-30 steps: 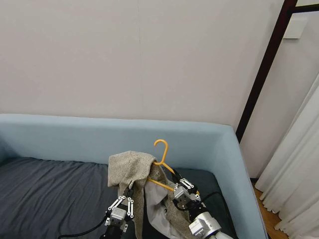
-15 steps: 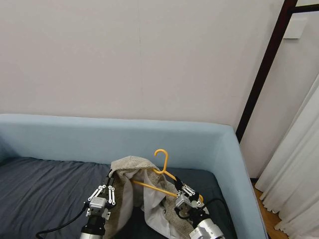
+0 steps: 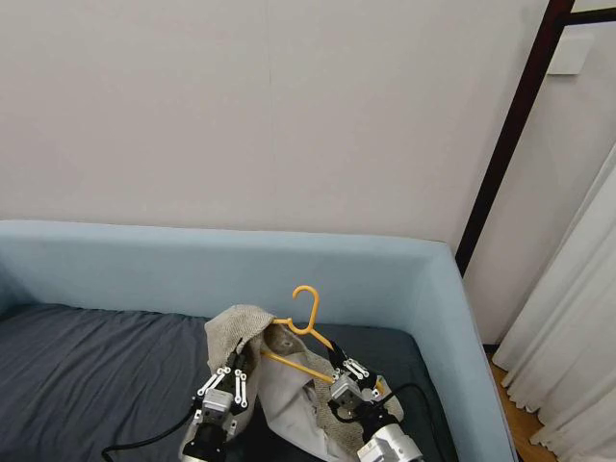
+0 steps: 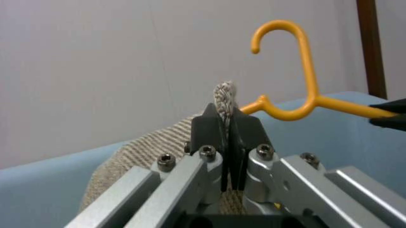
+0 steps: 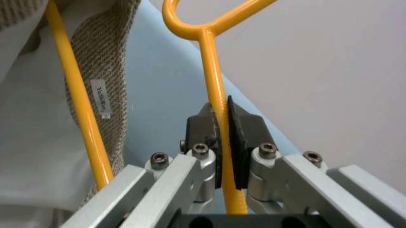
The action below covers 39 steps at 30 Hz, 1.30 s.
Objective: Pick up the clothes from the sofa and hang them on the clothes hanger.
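Both jaws clamped: garment, hanger; sofa backrest behind.

The left gripper is observed clamped on a fold of the beige woven garment. The fold is pinched between the black pads and stands up at twelve o'clock. The orange hanger is noted at one to two o'clock of the gripper, hook uppermost; contact with the fold cannot be determined. The light blue sofa back is recorded at eight o'clock, with a pale wall behind.

One shoulder of hanger hidden under garment.
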### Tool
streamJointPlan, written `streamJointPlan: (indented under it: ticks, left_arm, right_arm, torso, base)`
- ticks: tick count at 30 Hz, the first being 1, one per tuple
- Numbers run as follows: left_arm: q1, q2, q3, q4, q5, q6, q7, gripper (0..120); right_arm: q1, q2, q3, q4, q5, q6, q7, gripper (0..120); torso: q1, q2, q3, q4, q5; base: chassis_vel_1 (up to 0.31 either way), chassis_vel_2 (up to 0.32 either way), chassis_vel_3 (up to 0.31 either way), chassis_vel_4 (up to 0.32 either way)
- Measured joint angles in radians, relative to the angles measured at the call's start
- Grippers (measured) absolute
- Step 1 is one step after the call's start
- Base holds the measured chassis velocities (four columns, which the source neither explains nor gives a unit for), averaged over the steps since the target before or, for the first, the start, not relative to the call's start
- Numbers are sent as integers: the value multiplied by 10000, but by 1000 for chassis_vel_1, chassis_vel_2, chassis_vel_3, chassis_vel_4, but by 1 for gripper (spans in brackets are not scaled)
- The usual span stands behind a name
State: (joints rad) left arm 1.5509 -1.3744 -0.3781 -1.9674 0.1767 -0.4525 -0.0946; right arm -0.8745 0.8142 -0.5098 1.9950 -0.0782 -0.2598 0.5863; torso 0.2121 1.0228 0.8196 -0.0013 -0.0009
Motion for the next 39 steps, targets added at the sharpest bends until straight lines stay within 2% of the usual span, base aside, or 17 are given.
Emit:
streamJointPlan:
  ticks: [9,17,23,29,35,38,39]
  left_arm:
    - [257,-94,646,-60,182,-401,478,0]
    - [628,-128,655,-72,565,-777,739,0]
    - [536,-98,353,236,570,-861,616,0]
    - [401,-90,237,277,567,-837,587,0]
    - [309,-104,252,213,554,-808,469,0]
    - [291,-90,225,205,530,-840,406,5]
    - [292,-81,201,205,523,-885,383,11]
  right_arm:
    - [-122,297,-83,-228,176,-96,139,4]
    - [-163,697,-589,-533,556,-336,343,4]
    - [76,752,-315,-323,892,144,272,4]
    - [197,797,154,60,1675,581,76,4]
    - [168,967,570,112,1857,1171,-171,4]
    - [166,1040,719,112,1937,1441,-277,4]
    - [175,1064,780,112,1960,1545,-321,4]
  torso:
    - [0,0,0,0,0]
    - [-1,0,0,1,2]
    - [0,0,0,1,-1]
    - [0,0,0,0,-1]
    - [0,-1,1,0,0]
    - [0,0,0,0,0]
    - [0,-1,0,0,0]
  base:
    - [0,0,0,0]
    - [0,0,0,0]
    - [0,0,0,0]
    - [0,0,0,0]
    - [0,0,0,0]
    - [0,0,0,0]
    - [0,0,0,0]
